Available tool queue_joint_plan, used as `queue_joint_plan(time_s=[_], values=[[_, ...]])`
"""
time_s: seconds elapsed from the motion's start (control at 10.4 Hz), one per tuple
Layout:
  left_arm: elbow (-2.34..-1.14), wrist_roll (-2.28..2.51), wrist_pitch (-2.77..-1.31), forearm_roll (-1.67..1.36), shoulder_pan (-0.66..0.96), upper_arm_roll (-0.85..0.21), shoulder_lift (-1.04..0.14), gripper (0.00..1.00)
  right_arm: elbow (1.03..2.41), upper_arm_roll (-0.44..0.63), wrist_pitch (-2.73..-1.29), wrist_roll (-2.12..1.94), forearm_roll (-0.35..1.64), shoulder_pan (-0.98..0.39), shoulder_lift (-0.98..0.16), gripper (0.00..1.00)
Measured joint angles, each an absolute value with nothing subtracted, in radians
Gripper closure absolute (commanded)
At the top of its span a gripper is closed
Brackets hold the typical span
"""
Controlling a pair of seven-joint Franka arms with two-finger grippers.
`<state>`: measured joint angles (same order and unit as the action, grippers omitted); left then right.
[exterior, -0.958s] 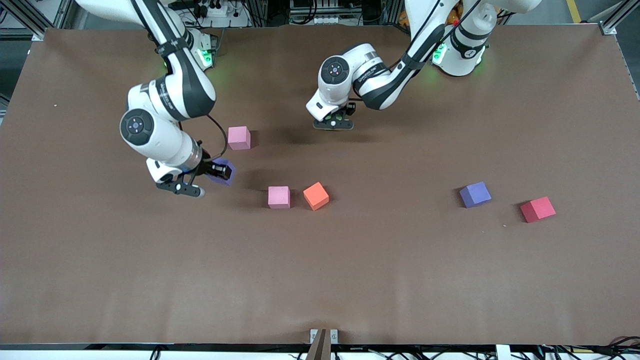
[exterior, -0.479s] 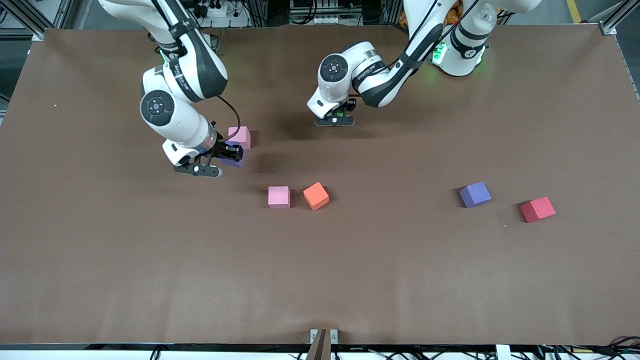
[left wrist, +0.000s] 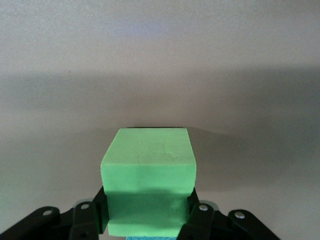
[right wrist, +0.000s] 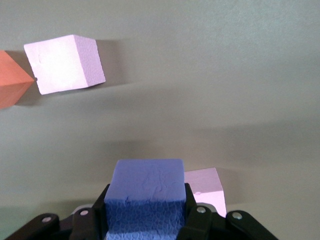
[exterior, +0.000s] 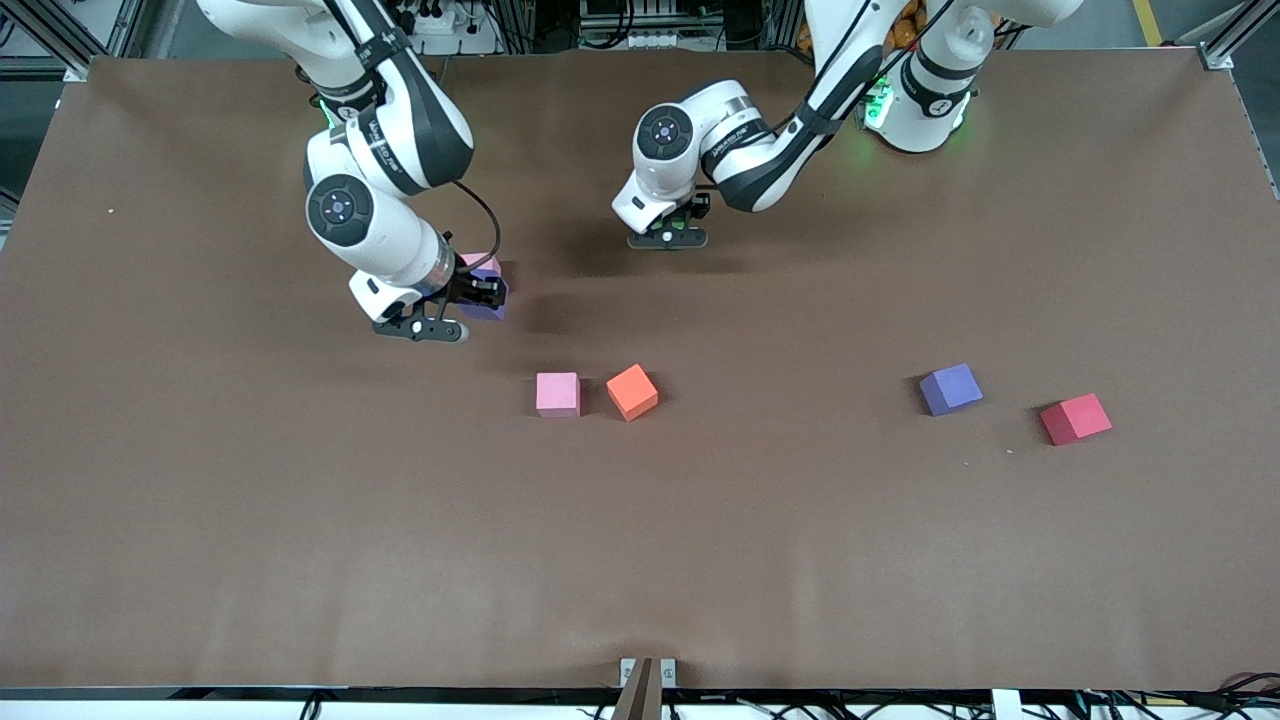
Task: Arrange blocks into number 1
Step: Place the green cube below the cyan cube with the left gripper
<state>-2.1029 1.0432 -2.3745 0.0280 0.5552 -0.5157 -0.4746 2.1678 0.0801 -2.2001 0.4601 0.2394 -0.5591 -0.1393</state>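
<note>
Gripping purple block [right wrist: 146, 197], right gripper [exterior: 470, 297] hangs just over pink block [exterior: 484, 263] toward right arm's end of table. Left gripper [exterior: 672, 234], fingers clamped on green block [left wrist: 148, 177], hovers above bare brown table [exterior: 800, 520]. Second pink block [exterior: 558, 394], orange block [exterior: 632, 391] sit side by side nearer camera; second purple block [exterior: 950, 388], red block [exterior: 1075, 418] toward left arm's end.

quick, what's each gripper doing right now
Left gripper: shut on a green block.
Right gripper: shut on a purple block, over a pink block.
</note>
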Motion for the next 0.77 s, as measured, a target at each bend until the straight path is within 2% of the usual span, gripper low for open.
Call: queue_joint_plan(time_s=[0.57, 0.67, 0.77], values=[[-2.104, 1.057, -2.374, 0.028, 0.565, -0.526, -0.478, 1.00, 2.169, 0.080, -2.186, 0.460, 0.242, -0.601, -0.139, 0.43], [-2.104, 1.057, -2.374, 0.028, 0.566, -0.526, -0.480, 0.17, 2.169, 0.080, -2.186, 0.460, 0.242, -0.604, -0.139, 0.43], [-2.104, 1.057, -2.374, 0.028, 0.566, -0.526, -0.481, 0.00, 2.170, 0.080, -2.186, 0.460, 0.242, -0.606, -0.139, 0.43]])
